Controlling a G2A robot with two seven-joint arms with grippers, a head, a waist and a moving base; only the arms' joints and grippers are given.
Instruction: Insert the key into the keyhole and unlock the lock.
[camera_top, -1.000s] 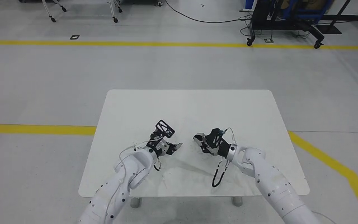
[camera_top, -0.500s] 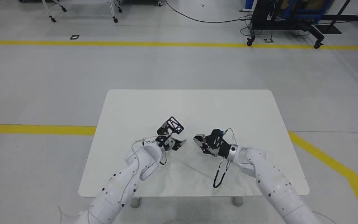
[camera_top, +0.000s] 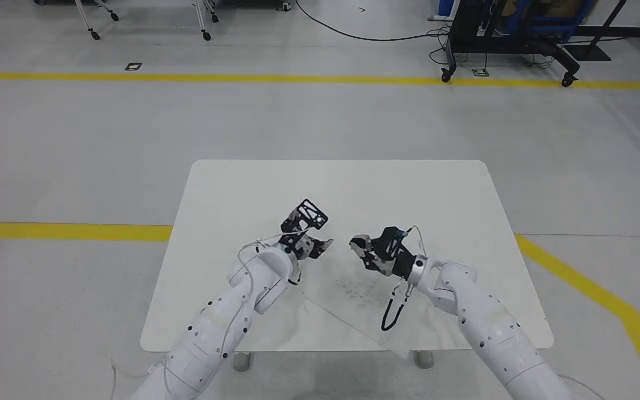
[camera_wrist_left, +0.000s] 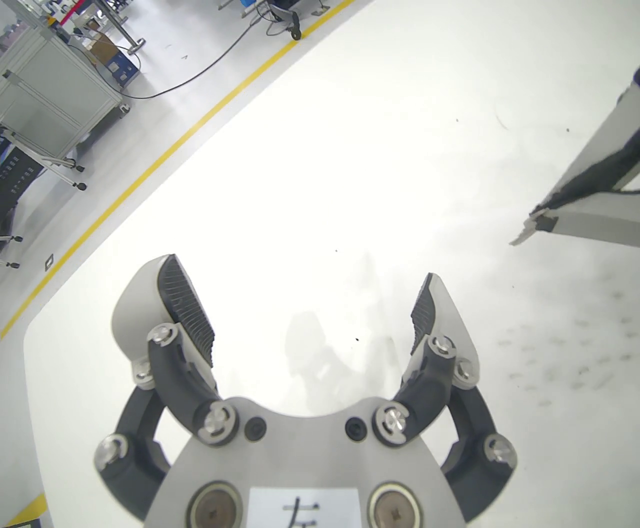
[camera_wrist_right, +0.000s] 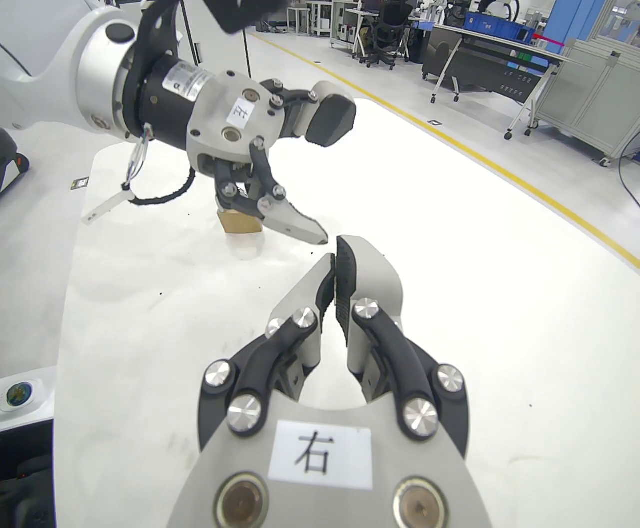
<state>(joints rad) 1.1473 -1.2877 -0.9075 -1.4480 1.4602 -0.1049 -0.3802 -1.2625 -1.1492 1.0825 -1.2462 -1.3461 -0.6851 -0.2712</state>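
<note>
Two claws face off over the middle of the table (camera_top: 440, 190): the left claw (camera_wrist_left: 300, 280) gapes wide just by the brass padlock (camera_wrist_right: 241, 223), I guess to steady it, while the right claw (camera_wrist_right: 336, 250) is pinched tight on what looks like the key (camera_wrist_left: 522, 236).

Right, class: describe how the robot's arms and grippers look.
The left arm and right arm are white shells with black wrist cables. The left gripper and right gripper each have a silver plate, white character label, black linkages and pale jaws with ribbed black pads.
</note>
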